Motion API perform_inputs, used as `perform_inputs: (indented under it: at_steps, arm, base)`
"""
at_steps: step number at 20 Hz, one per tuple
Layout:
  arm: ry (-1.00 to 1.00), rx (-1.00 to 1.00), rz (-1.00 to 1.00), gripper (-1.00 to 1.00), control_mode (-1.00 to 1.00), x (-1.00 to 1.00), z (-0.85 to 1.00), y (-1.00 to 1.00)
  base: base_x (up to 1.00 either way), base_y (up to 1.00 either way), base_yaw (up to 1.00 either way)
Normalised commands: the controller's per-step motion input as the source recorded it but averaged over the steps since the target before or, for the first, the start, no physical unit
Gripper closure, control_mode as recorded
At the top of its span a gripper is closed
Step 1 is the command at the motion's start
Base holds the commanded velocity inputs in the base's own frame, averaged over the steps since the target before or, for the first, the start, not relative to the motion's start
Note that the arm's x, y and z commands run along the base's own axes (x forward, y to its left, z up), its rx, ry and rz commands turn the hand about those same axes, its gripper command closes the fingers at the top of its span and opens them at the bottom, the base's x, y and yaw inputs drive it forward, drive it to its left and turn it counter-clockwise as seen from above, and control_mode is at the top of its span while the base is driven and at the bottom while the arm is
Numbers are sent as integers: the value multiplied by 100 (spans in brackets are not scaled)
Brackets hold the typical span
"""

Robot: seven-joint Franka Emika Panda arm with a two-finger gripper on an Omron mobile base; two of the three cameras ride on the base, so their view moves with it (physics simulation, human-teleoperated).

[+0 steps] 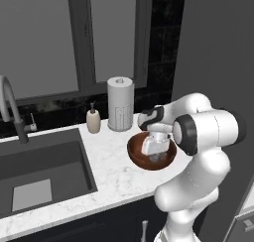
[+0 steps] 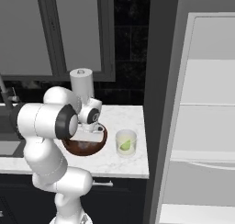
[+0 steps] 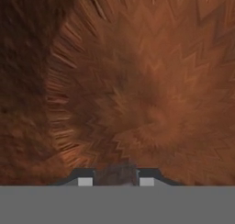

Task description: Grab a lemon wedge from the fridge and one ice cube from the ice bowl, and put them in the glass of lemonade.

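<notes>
My gripper [image 1: 154, 155] reaches down into the reddish-brown wooden ice bowl [image 1: 135, 152], which stands on the marble counter. In the hand view the bowl's grainy inside [image 3: 137, 81] is very close. A small greyish translucent ice cube [image 3: 115, 175] fills the narrow gap between my fingertips [image 3: 85, 182]. The glass of lemonade [image 2: 126, 138] stands just right of the ice bowl [image 2: 87, 149], with the yellowish-green lemon wedge [image 2: 124, 146] inside it. To the right, the fridge [image 2: 206, 126] is open, white inside with pale shelves.
A tall white perforated cylinder [image 1: 120, 103] and a soap dispenser [image 1: 93, 120] stand at the back of the counter. The dark sink [image 1: 39, 171] with its faucet [image 1: 11, 107] lies to the left. The fridge's grey wall [image 2: 160, 103] rises right beside the glass.
</notes>
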Motion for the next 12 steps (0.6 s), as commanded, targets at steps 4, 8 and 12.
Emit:
perform_inputs:
  at_steps: [4,8,12]
  arm:
    - [3,0,0,100,-100,-17,-2,0]
    - [0,0,0,100,-100,0,74,0]
    - [0,0,1,100,-100,-18,100,0]
  base:
    - [0,0,0]
    - [0,0,0]
    - [0,0,0]
